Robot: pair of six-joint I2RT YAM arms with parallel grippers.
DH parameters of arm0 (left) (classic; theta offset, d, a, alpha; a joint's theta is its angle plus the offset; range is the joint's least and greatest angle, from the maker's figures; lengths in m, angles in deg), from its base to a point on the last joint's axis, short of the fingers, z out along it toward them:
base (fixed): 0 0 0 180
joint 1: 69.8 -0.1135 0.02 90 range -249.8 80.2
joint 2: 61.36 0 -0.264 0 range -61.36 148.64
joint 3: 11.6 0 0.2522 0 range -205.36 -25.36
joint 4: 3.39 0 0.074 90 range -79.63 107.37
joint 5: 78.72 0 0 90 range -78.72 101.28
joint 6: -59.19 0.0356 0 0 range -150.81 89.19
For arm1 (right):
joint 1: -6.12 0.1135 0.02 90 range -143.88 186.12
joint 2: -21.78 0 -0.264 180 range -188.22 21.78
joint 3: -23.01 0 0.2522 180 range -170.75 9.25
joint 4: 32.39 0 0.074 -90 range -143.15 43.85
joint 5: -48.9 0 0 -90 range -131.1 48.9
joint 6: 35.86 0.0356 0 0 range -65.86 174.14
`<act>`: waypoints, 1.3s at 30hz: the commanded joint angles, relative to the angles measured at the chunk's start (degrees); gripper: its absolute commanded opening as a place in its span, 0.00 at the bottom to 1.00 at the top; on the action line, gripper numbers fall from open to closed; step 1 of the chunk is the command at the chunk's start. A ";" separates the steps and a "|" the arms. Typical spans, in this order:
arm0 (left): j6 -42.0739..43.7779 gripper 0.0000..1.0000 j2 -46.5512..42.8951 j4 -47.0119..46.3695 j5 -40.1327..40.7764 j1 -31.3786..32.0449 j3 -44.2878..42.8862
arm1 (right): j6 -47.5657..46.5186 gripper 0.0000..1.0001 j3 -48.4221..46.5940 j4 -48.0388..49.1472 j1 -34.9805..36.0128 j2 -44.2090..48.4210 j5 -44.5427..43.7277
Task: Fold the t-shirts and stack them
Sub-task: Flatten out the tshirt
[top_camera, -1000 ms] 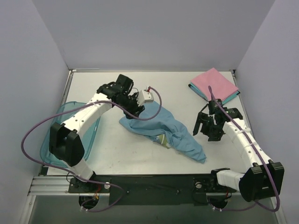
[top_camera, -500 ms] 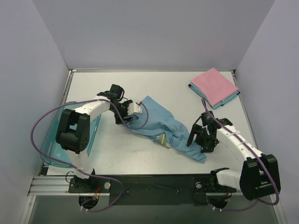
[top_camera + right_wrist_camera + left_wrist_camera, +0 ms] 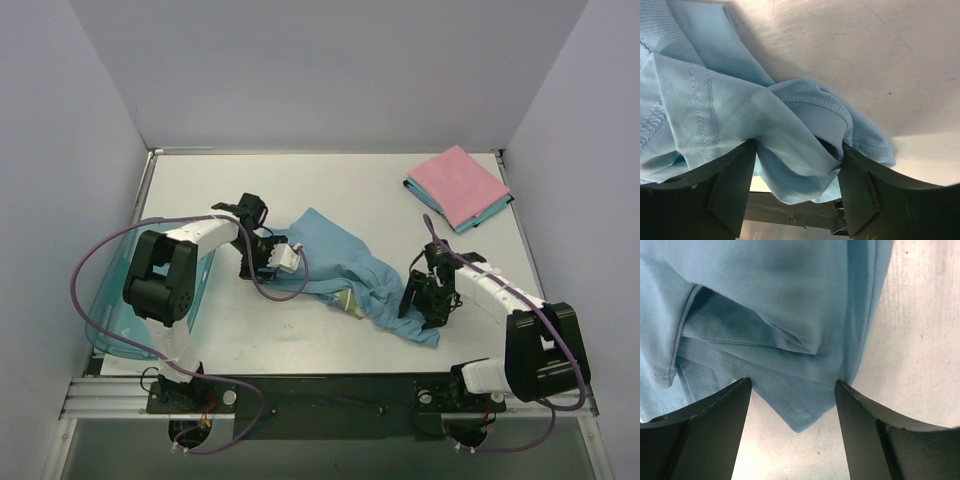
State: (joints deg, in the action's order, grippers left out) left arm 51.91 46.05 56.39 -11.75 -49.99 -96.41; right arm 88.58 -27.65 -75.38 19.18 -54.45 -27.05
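A light blue t-shirt point(image 3: 335, 250) lies crumpled across the middle of the table, with a patch of yellow-green print point(image 3: 347, 300) showing. My left gripper point(image 3: 274, 256) is open and low at the shirt's left edge. In the left wrist view point(image 3: 792, 386) a hemmed corner of the shirt point(image 3: 795, 410) lies between the jaws. My right gripper point(image 3: 424, 300) is open at the shirt's near right end. In the right wrist view point(image 3: 799, 150) a bunched fold with ribbed collar point(image 3: 815, 117) fills the gap. A folded pink tee point(image 3: 458, 182) lies on a teal one point(image 3: 487, 213) at back right.
A translucent teal plastic bin point(image 3: 105, 315) hangs over the table's left edge beside the left arm. Purple cables loop from both arms. Grey walls close the table at the back and sides. The black front rail point(image 3: 330, 390) runs along the near edge.
My left gripper dropped from the shirt's back-left part to its left edge. My right gripper moved near-left onto the shirt's right end. The shirt's back edge stayed about where it was.
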 commanded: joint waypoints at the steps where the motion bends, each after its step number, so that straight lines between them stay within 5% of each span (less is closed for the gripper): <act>1: 6.15 0.79 -1.95 3.21 -0.53 -0.30 2.14 | -0.42 0.57 -1.85 -0.65 -0.40 -1.38 0.63; 6: 3.96 0.74 -1.77 -1.36 4.20 -0.30 4.77 | -1.47 0.23 -3.26 -0.82 -0.75 -2.00 2.04; 8: 1.06 0.46 -2.03 -5.75 7.10 -0.30 6.00 | -2.53 0.05 -5.97 -1.96 -0.84 -2.00 2.39; 9: 0.69 0.16 -2.12 -6.37 7.81 -0.48 5.83 | -3.58 0.01 -9.47 -2.58 -1.10 -1.91 2.31; 10: -0.88 0.00 -2.21 -6.12 8.95 -0.56 5.40 | -4.11 0.00 -12.02 -4.32 -1.28 -2.00 2.04; 14: -11.57 0.00 -5.72 -4.98 9.31 -2.49 -2.06 | -8.76 0.00 -30.12 -9.78 -3.56 -2.52 2.48; 19: -26.71 0.00 -9.85 -3.66 10.10 -6.53 -23.05 | -10.97 0.00 -56.64 -12.51 -9.88 -5.42 6.78; 26: -37.89 0.00 -12.31 2.75 13.01 -12.33 -44.94 | -12.19 0.00 -74.09 -12.51 -14.90 -7.89 11.97; 33: -40.44 0.00 -17.32 9.53 8.87 -12.69 -41.12 | -13.34 0.00 -62.61 -12.51 -15.08 -2.36 15.66; 39: -41.15 0.00 -23.91 7.95 7.21 -11.65 -13.57 | -11.41 0.00 -31.42 -11.11 -7.72 5.03 6.99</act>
State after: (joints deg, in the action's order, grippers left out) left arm 12.70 22.97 60.59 -2.52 -62.40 -124.69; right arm 76.55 -72.94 -84.71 5.83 -53.03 -14.46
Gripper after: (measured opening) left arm 0.024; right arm 0.036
